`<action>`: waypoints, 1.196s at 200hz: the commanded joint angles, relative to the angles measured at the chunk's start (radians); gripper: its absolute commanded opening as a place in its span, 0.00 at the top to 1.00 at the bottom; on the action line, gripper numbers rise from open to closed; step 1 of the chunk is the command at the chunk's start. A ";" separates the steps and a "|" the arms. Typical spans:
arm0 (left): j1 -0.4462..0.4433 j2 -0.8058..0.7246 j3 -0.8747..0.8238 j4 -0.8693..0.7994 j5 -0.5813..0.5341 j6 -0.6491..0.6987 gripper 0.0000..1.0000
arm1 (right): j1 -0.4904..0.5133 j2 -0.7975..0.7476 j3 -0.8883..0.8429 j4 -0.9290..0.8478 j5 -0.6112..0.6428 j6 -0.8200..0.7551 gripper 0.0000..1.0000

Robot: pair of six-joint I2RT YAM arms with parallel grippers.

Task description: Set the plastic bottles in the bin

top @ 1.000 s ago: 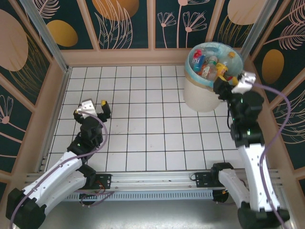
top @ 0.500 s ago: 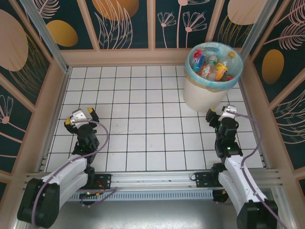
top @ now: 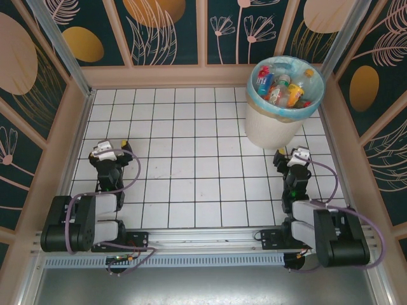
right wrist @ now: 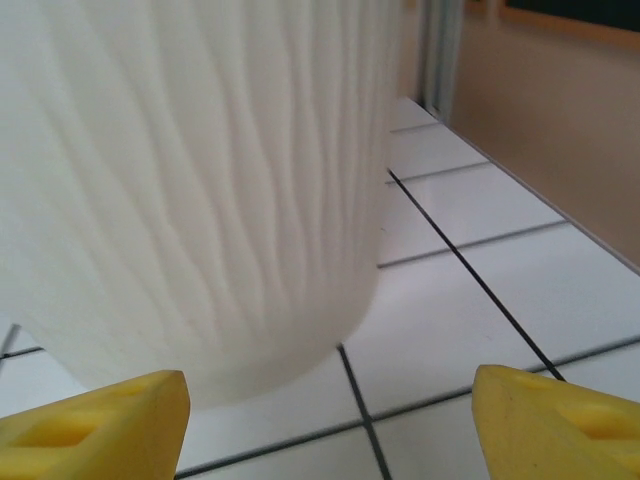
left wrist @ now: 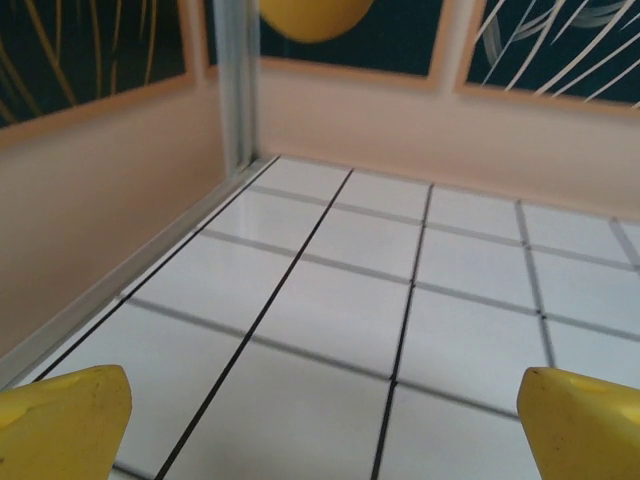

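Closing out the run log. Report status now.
Jaws open and empty on left gripper and right gripper. The plastic bottles sit inside the bin. Nothing in the way.

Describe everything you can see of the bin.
The bin is round, cream-white plastic with faint vertical ribs, narrowing toward its base. A translucent light-blue bag lines it, folded over the rim. It stands upright on the tiled table in the far right corner, holding several plastic bottles. Nothing grips it.
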 commanded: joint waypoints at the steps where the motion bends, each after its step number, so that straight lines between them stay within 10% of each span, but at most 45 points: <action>1: 0.009 0.060 -0.041 0.260 0.142 0.020 0.02 | -0.025 0.079 -0.038 0.376 -0.138 -0.053 0.25; 74: 0.009 0.211 0.087 0.153 0.092 0.008 0.01 | -0.067 0.438 0.018 0.650 -0.200 -0.030 0.23; 136: 0.008 0.213 0.094 0.146 0.096 0.011 0.01 | -0.076 0.403 0.142 0.366 -0.039 0.046 0.01; 239: 0.008 0.218 0.122 0.098 0.192 0.048 0.01 | -0.070 0.405 0.165 0.329 -0.052 0.032 0.01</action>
